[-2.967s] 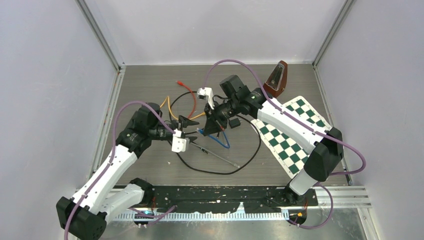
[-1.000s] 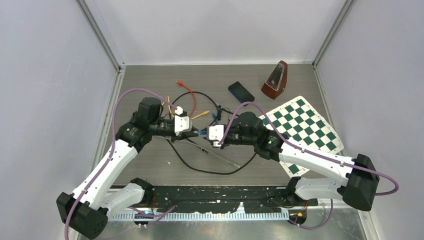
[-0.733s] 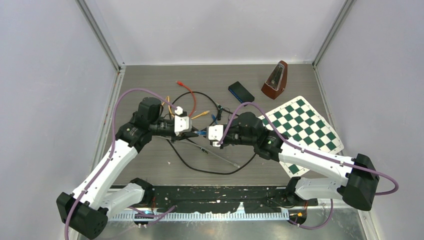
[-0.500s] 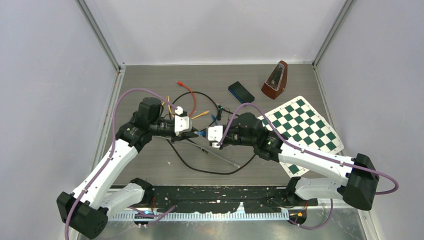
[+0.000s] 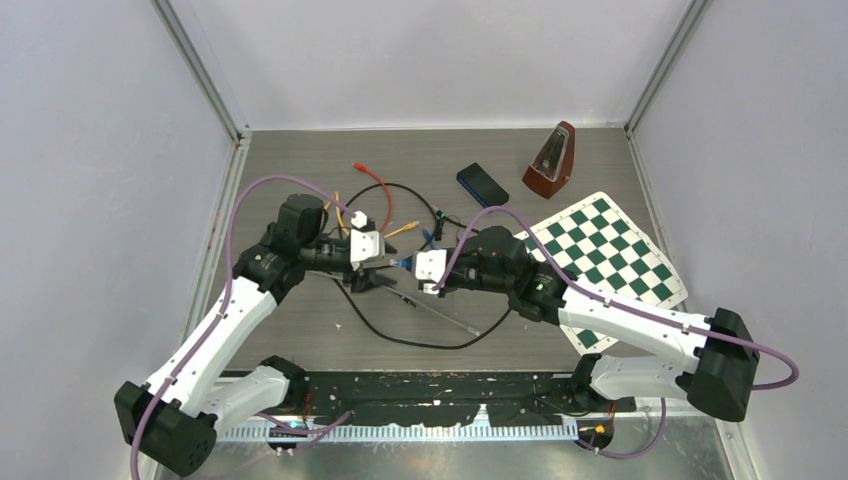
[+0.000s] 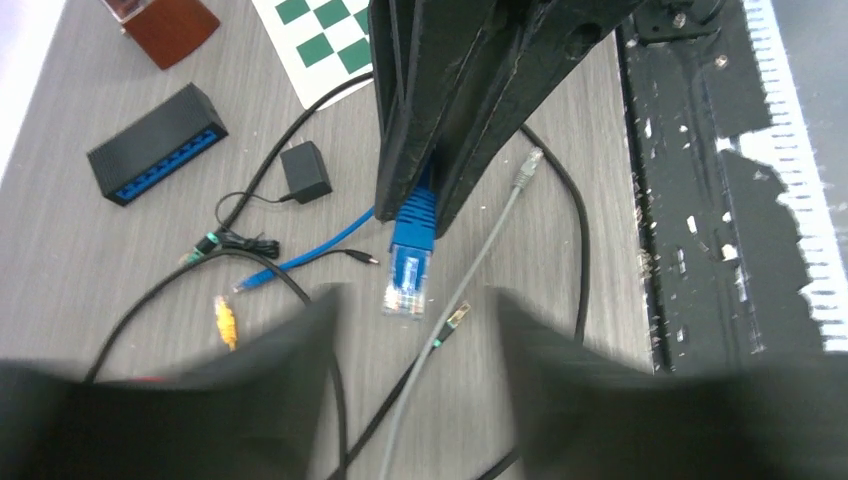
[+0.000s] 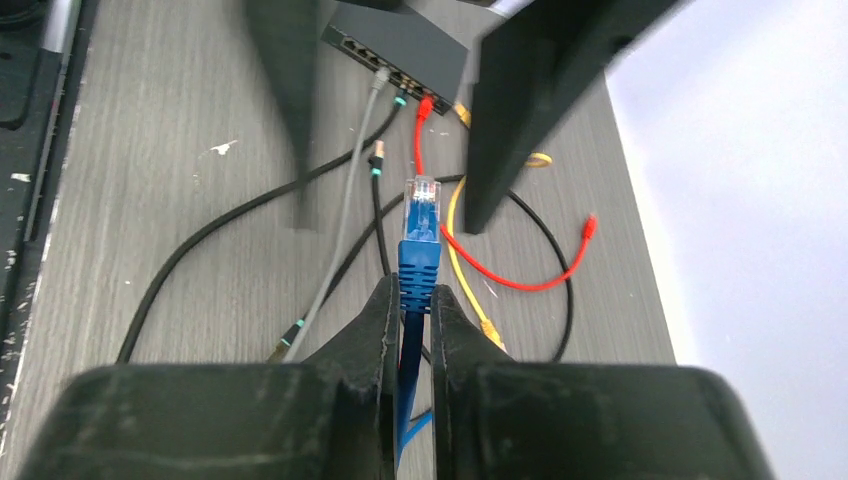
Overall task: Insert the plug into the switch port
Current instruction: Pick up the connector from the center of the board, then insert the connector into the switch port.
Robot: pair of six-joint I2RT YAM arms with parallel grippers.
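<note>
Two grippers face each other nose to nose above table [image 5: 300, 170] centre. Right gripper [image 7: 410, 300] clenched on blue boot of plug [image 7: 420, 205], pinched from both sides; clear tip juts past fingertips. Left gripper [image 6: 415, 305] parted, its fingers [image 6: 280, 370] flanking plug tip, no contact seen. Plug held off table, long axis in line with right gripper, tip aimed at left gripper and grey switch [image 7: 400, 45] beyond; not in port.

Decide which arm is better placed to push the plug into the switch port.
Right. The right gripper is shut on the blue plug; the left gripper stands open, not gripping it. The switch lies further left, ahead of the gripper that holds the plug.
</note>
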